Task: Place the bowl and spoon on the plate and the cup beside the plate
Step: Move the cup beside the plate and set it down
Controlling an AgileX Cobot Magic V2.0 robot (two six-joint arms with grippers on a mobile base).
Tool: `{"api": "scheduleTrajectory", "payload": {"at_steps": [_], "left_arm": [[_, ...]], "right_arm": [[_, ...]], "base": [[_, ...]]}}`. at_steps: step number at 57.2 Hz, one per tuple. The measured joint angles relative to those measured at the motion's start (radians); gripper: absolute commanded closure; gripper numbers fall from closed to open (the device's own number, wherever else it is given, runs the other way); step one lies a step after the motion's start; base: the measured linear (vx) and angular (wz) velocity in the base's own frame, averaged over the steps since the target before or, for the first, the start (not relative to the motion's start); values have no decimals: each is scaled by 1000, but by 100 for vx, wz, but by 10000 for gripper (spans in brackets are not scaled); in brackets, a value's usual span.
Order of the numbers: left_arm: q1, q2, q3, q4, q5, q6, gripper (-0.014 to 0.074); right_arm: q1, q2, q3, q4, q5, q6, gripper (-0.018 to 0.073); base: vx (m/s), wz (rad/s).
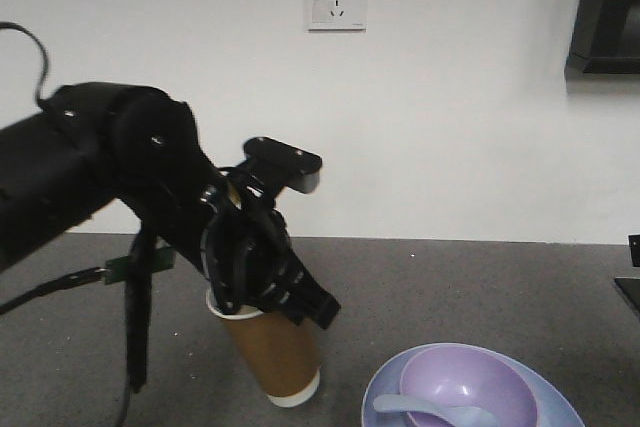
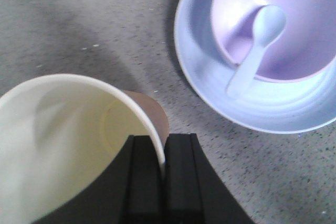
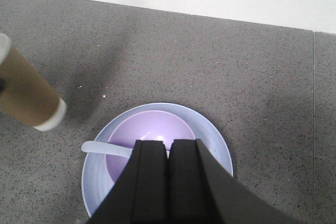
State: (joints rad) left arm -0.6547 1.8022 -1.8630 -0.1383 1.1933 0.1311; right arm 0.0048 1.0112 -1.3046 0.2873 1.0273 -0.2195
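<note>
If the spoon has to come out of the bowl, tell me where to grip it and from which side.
Grip the spoon by its handle end, which juts over the bowl's rim above the plate, probably coming straight down with fingers across the handle. The scoop lies deep inside the bowl, where the walls would crowd the fingers. The right gripper, shut, hangs above.

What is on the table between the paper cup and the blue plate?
Nothing: only bare grey tabletop separates the cup from the plate, clearest in the left wrist view.
</note>
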Motion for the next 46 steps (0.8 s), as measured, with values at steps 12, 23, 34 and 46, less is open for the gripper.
{"api": "scheduleTrajectory", "payload": {"at_steps": [12, 23, 34, 46], "left_arm": [[-57, 95, -50, 18, 21, -19, 596], [-59, 141, -59, 45, 40, -48, 596], [-59, 142, -60, 48, 36, -49, 561], [-59, 142, -60, 48, 32, -53, 395]], "right_arm": [[0, 0, 0, 0, 2, 0, 568], [0, 0, 0, 1, 4, 0, 568], [0, 0, 0, 5, 4, 0, 568], [0, 0, 0, 9, 4, 0, 568]], "base": [[0, 0], [0, 0], [0, 0], [0, 0]]}}
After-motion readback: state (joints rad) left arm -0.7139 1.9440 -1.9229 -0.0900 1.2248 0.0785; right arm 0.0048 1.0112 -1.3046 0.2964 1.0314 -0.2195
